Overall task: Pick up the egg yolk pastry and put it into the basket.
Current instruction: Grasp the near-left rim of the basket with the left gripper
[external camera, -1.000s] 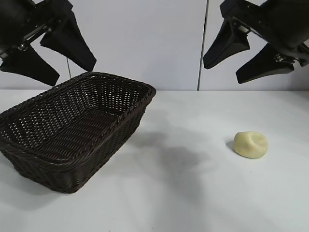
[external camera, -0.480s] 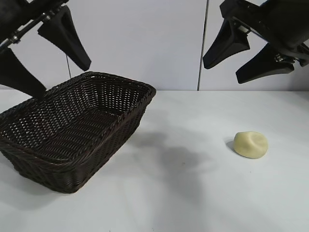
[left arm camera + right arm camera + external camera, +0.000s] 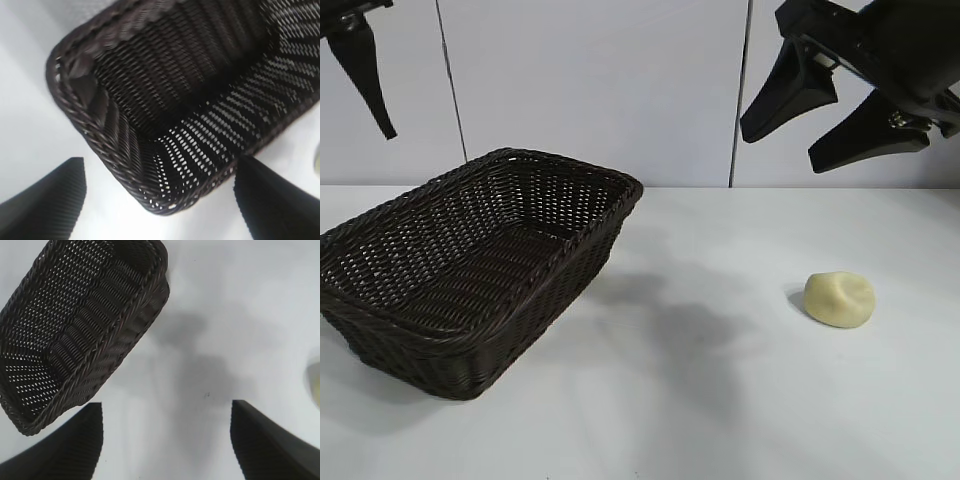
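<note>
Bench (image 3: 720,400) carries the basket (image 3: 470,270), which sits below the left claw (image 3: 160,200), jaws wide and empty. Right claw (image 3: 820,115) hangs wide and empty too; pastry (image 3: 839,298) lies on the bench below it, well apart from the basket.

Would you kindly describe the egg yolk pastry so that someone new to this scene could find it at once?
Start at the large dark wicker basket on the left of the white table, then look across to the right. There the egg yolk pastry sits alone on the bare surface, below the raised right gripper. It is the only small, pale yellow, dented lump.
</note>
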Robot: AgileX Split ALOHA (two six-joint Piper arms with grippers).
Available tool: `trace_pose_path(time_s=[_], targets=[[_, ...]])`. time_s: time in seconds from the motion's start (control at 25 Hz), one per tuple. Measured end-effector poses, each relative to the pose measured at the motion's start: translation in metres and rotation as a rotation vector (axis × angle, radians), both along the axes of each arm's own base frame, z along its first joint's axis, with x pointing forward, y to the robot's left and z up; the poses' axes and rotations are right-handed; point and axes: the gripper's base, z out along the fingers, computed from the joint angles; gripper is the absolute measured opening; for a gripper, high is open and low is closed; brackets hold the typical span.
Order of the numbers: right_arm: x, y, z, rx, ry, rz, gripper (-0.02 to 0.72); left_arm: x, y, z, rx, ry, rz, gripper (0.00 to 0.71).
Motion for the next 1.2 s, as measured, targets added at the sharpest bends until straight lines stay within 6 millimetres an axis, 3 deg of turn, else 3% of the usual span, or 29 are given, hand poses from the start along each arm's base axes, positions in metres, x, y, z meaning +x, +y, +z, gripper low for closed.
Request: trace_pose_path(time_s=[0.24,0.84,1.2], targets=[[0.000,0.000,0.000,0.000,0.000,0.000,0.517,-0.006,0.003,-0.021,-0.007,-0.023,0.038,0.589],[0.000,0.000,0.000,0.000,0.000,-0.001,0.517,0.000,0.003,-0.026,-0.030,-0.112,0.068,0.589],[0.000,0.000,0.000,0.000,0.000,-0.001,0.517,0.014,-0.001,-0.068,0.003,-0.028,0.077,0.589]])
